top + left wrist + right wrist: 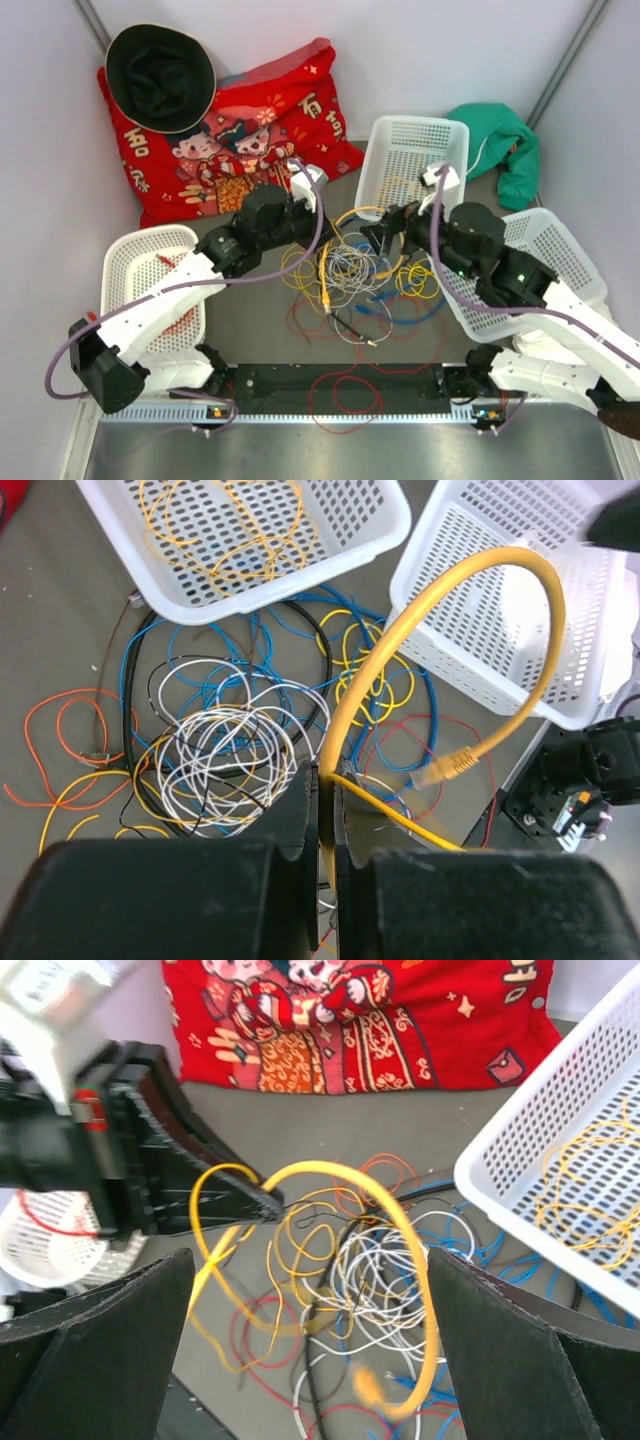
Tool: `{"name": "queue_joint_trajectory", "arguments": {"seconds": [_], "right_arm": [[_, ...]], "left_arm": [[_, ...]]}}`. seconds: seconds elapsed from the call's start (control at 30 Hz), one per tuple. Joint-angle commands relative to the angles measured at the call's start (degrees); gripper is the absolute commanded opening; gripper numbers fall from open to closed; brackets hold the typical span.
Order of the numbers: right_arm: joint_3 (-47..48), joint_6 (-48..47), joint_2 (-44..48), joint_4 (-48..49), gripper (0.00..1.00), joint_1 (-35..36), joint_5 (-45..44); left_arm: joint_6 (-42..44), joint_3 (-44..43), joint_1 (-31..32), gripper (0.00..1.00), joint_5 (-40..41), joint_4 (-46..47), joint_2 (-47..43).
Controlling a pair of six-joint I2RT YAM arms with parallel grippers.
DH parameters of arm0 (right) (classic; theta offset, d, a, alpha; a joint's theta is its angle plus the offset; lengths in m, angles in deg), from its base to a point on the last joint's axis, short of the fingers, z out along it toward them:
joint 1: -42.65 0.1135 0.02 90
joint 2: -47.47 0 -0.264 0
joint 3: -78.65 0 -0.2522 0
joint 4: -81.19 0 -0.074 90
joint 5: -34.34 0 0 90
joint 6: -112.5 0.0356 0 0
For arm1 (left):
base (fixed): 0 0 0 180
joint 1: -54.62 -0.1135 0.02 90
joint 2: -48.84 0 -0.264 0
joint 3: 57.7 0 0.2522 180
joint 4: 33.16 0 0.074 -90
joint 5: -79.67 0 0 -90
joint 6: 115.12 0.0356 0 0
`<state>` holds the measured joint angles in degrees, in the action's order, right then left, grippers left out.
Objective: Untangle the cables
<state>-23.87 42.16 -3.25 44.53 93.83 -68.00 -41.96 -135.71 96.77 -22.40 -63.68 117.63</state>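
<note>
The left gripper [323,780] is clenched on a thick yellow cable [540,640]. From the pinched jaws the cable rises in a tall arch and comes down to its yellow plug [447,767], which hangs above the heap. A thinner stretch of the same cable trails off to the right below the fingers. The right gripper [310,1257] is spread wide with nothing between its fingers [110,1350], hovering high over the tangle and facing the left gripper across it. The rest of the cables [355,270] lie in a heap on the grey table [250,330] between the two arms, with white, blue, yellow, orange, red and black loops overlapping. One red wire [345,395] strays toward the arm bases. Three white perforated baskets ring the heap. The far basket [445,135] holds thin yellow wires, the left basket [125,255] holds a red one, and the right basket [570,240] is partly hidden by the right arm. Beyond are a red cushion [290,100], a black hat [160,75] and a green cloth [505,140].
</note>
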Motion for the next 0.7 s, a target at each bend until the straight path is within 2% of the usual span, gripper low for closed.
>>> {"name": "queue_joint_trajectory", "arguments": {"seconds": [0.0, 0.13, 0.23, 0.33, 0.37, 0.43, 0.47, 0.5, 0.53, 0.67], "right_arm": [[3.5, -5.2, -4.2, 0.1, 0.99, -0.4, -1.8], [2.6, -5.2, -7.3, -1.4, 0.99, -0.8, -4.5], [1.4, -4.8, -7.6, -0.8, 0.91, -1.6, -4.0], [1.3, -4.8, -6.7, -0.1, 0.6, -1.9, -4.3], [1.4, -4.8, -6.4, 0.0, 0.38, -1.9, -4.6], [1.8, -4.8, -5.4, 0.0, 0.17, -1.9, -5.9], [2.2, -4.9, -5.3, -0.2, 0.0, -1.9, -6.5], [2.8, -5.0, -5.1, -0.8, 0.0, -1.9, -7.0], [4.1, -5.3, -5.4, -1.3, 0.0, -2.0, -7.6], [8.6, -6.3, -7.5, -3.6, 0.0, -3.2, -9.7]], "left_arm": [[1.4, 0.4, -0.1, 0.0, -3.0, 2.4, -3.3], [1.5, 0.5, -0.1, 0.0, -3.2, 2.1, -4.3], [1.6, 0.6, -0.1, 0.0, -2.7, 1.3, -4.6], [1.7, 0.7, -0.1, 0.0, -1.1, 0.7, -4.7], [1.6, 0.8, -0.1, 0.0, -0.5, 0.4, -4.7], [1.3, 1.0, -0.1, 0.02, 1.5, -0.3, -4.9], [0.8, 1.1, -0.1, 0.04, 3.5, -0.6, -5.1], [0.5, 1.3, -0.1, 0.09, 4.6, -0.7, -5.3], [0.2, 1.6, -0.1, 0.21, 5.6, -1.1, -5.5], [-1.4, 3.2, -0.1, 0.43, 9.6, -1.5, -6.7]]}}
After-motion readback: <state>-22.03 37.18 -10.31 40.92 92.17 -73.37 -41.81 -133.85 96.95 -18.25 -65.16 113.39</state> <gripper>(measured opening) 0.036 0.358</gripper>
